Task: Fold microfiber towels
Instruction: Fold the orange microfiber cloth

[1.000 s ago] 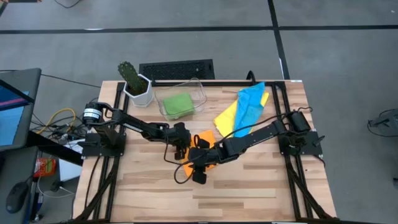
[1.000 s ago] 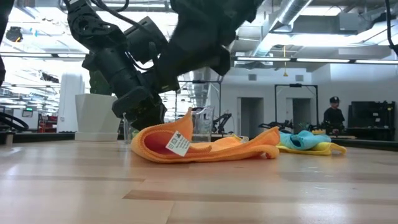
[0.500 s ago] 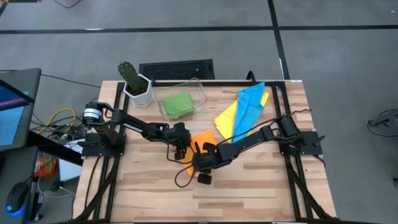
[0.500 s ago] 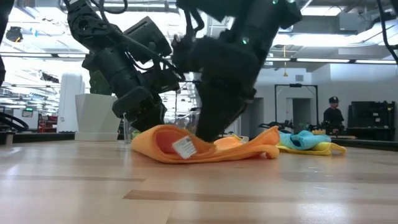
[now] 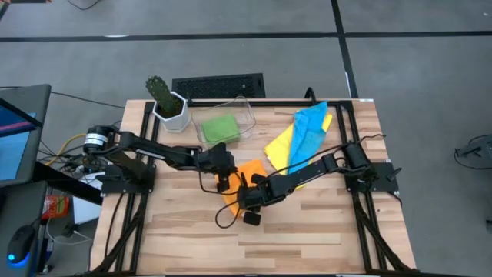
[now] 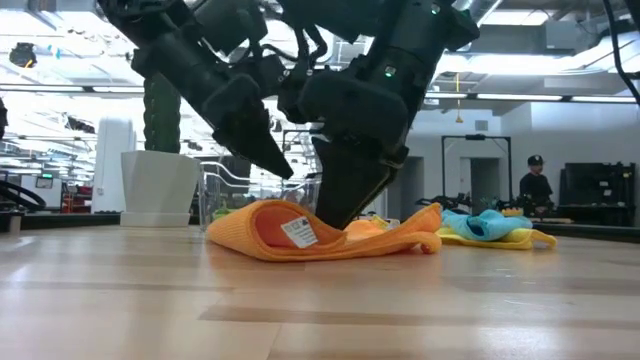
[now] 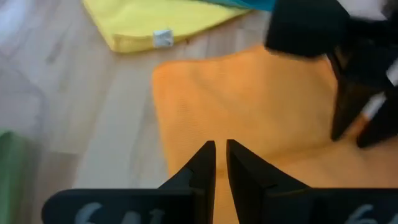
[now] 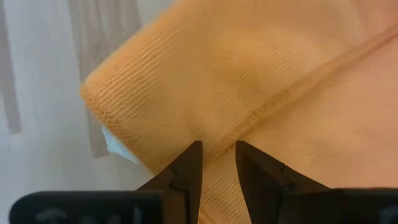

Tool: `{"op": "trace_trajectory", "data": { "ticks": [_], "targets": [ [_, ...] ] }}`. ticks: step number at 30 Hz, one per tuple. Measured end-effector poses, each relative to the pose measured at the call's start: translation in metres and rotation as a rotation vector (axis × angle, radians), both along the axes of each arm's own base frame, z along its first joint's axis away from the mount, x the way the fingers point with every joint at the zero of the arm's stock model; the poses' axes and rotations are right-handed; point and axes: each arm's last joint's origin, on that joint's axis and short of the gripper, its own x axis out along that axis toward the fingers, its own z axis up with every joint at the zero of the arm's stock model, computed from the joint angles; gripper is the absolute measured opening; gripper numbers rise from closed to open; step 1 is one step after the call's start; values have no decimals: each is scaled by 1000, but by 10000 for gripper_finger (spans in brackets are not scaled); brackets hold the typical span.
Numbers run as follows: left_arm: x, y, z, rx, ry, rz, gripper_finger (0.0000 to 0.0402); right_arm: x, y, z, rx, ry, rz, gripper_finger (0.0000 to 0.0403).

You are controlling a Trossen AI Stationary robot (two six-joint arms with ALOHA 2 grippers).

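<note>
The orange towel (image 5: 247,175) lies at the table's middle, its near edge rolled over into a rounded fold (image 6: 262,228) with a white tag (image 6: 299,232). My right gripper (image 8: 215,163) is down on it, part open. My left gripper (image 7: 221,154) hangs shut and empty just above the towel's left part, clear of it in the low view (image 6: 280,168). A green towel (image 5: 220,128) lies folded in the clear bin (image 5: 244,108). The light blue towel (image 5: 310,123) lies on the yellow one (image 5: 280,146) at the back right. My right gripper has its two fingers apart over the orange towel at the hemmed edge (image 8: 251,116) of the folded-over layer; how many layers it holds, if any, I cannot tell. The fingers (image 6: 338,205) slant down from the table's right. The towel rests on the table, slack, its fold bulging at the near side.
A white pot with a cactus (image 5: 168,105) stands at the back left beside the bin. A black grille (image 5: 218,85) lies behind the table's far edge. Bare wood (image 5: 254,246) runs along the near side. A person (image 6: 537,186) stands far off in the room.
My right gripper has come down onto the orange towel and tipped steeper; the towel's raised flap with the tag has sunk into a low rounded fold. My left gripper has lifted off the towel's left part, staying shut.
</note>
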Motion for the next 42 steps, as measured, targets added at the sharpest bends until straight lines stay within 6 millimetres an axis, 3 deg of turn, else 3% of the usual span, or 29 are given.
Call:
{"op": "trace_trajectory", "data": {
  "ticks": [8, 12, 17, 24, 32, 37, 42],
  "targets": [
    [4, -6, -23, -74, 18, -159, 29, -2, 3, 37, 17, -138, -17, 120],
    [7, -7, -40, -105, 69, -207, 29, 6, 14, 47, 49, -275, 41, 120],
    [9, -7, -59, -130, 122, -202, 29, 10, 32, 24, 71, -268, 100, 120],
    [11, -7, -61, -111, 119, -181, 29, 9, 36, -17, 59, -135, 84, 120],
    [7, 2, -55, -126, 130, -80, 29, 10, 39, -20, 102, -122, 72, 120],
    [0, 11, -40, -28, 131, 5, 29, 9, 41, -20, 107, -125, 68, 120],
    [-3, 12, -35, -48, 142, -15, 29, 5, 41, -1, 96, -163, 60, 120]
  ]
}}
